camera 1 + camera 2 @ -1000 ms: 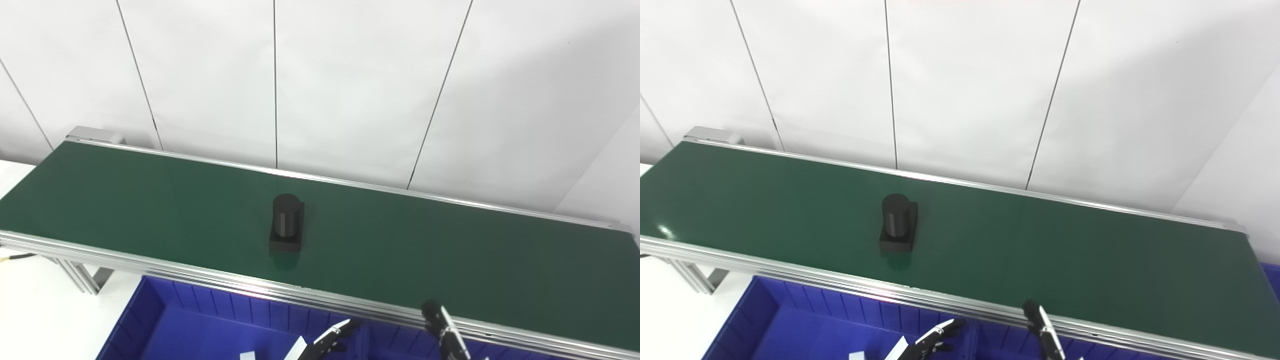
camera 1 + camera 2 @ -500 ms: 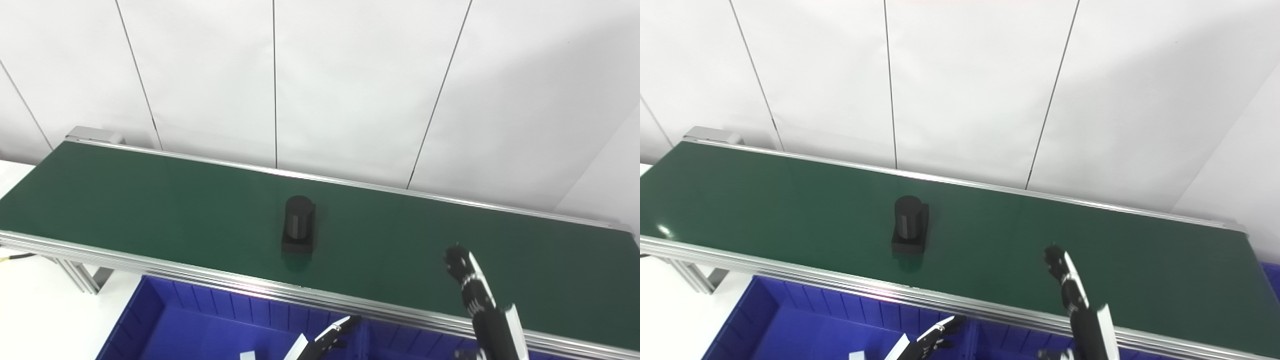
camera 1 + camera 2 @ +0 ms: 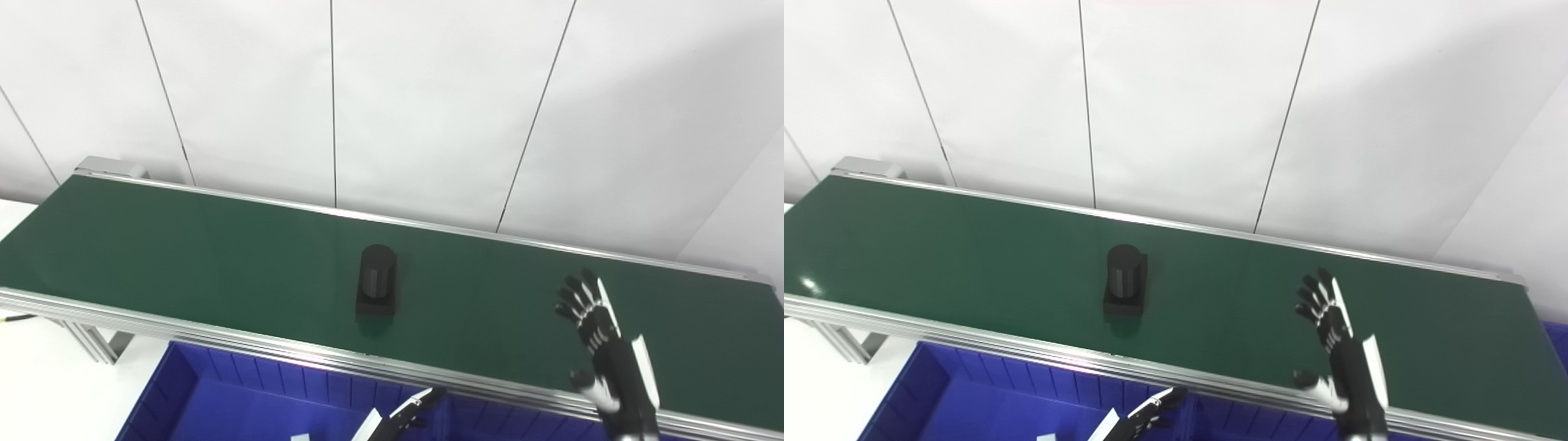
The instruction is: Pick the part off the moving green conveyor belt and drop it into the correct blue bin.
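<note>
One black part (image 3: 376, 288), two hands visible

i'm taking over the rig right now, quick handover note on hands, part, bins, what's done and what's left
Right hand: open, fingers spread, raised over the green conveyor belt, to the right of the part and apart from it. Holds nothing.
Left hand: low over the blue bin at the bottom edge, mostly out of view, so open or shut cannot be told.
Part: black cylinder on a square base, upright near mid-belt, untouched.
Done: only the right hand's reach out over the belt.
Left: grasp the part, lift it off, drop it in the correct blue bin.
</note>
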Motion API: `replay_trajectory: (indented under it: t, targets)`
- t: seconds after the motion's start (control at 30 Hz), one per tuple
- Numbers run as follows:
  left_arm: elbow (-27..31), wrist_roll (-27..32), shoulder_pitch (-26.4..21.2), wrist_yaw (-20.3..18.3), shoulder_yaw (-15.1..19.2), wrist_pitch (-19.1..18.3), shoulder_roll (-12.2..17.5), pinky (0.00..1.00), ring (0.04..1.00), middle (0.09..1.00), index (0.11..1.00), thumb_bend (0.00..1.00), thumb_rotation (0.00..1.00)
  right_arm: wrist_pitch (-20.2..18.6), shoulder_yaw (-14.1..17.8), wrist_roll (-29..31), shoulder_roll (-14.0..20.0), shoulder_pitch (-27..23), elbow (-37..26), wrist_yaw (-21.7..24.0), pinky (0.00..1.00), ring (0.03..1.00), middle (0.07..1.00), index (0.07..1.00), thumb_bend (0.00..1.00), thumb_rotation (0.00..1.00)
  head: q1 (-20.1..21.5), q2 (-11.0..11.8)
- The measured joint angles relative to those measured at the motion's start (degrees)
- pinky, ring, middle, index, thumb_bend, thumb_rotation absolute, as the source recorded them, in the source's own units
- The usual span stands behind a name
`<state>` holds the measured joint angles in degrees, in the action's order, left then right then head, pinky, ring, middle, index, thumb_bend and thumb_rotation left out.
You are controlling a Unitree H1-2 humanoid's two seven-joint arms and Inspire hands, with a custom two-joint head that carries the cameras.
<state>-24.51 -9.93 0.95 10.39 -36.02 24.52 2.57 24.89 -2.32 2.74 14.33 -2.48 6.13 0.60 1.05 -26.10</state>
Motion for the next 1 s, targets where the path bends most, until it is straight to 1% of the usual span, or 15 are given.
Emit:
replay_trajectory:
  t: [0.1,0.17,0.23,0.27,0.37,0.5,0.63,0.83,1.0]
  targets:
    - [-0.15,0.00,-0.11,0.21,-0.23,0.00,-0.03,0.82,0.905,0.918,0.892,1.00,0.95,0.00,1.01,1.12,-1.20,-3.06,2.32,2.40,0.81,0.883,0.926,1.000,1.00,0.68,-0.09,0.00]
    - [-0.23,-0.11,-0.22,0.43,-0.47,0.00,-0.07,0.80,0.898,0.914,0.888,1.00,0.95,0.00,1.48,1.43,-2.32,-4.35,3.46,3.67,0.81,0.879,0.922,0.998,1.00,0.62,-0.61,0.09]
    - [-0.46,-0.58,-0.52,1.16,-0.87,0.00,-0.11,0.80,0.898,0.912,0.887,1.00,0.96,0.00,1.75,1.13,-3.16,-5.38,4.70,4.32,0.79,0.862,0.901,0.998,1.00,0.57,-1.23,0.35]
    - [-0.68,-0.60,-0.71,1.35,-0.93,0.01,-0.21,0.81,0.899,0.913,0.887,1.00,0.96,0.00,1.93,0.80,-3.61,-5.94,5.50,4.42,0.78,0.860,0.899,0.998,1.00,0.57,-1.23,0.35]
    - [-1.82,-0.65,-1.51,1.46,-1.22,0.01,-0.67,0.81,0.897,0.912,0.882,1.00,0.95,0.00,2.07,-1.11,-4.41,-7.37,7.39,3.93,0.76,0.845,0.882,0.991,1.00,0.55,-1.67,0.53]
    - [-2.09,-0.57,-1.68,1.46,-1.54,0.01,-1.10,0.79,0.887,0.905,0.877,1.00,0.94,0.00,1.92,-2.70,-5.28,-9.38,9.29,3.32,0.75,0.822,0.864,0.976,1.00,0.51,-1.58,0.53]
    - [-2.09,-0.57,-1.75,1.46,-2.25,0.01,-1.15,0.79,0.889,0.907,0.878,1.00,0.94,0.01,1.28,-5.12,-5.96,-12.05,11.31,2.51,0.75,0.812,0.858,0.953,1.00,0.48,-1.67,0.53]
    - [-2.00,-0.49,-1.78,1.46,-2.44,0.01,-1.16,0.80,0.890,0.906,0.878,1.00,0.94,0.00,-0.40,-8.74,-6.65,-16.47,14.92,-0.11,0.74,0.795,0.847,0.937,1.00,0.49,-1.14,0.62]
    - [-0.84,-0.41,-1.66,1.39,-2.44,0.01,-0.76,0.79,0.887,0.905,0.879,1.00,0.95,0.00,-2.11,-9.76,-8.18,-18.04,18.80,-0.76,0.75,0.816,0.864,0.943,1.00,0.48,-0.44,0.26]
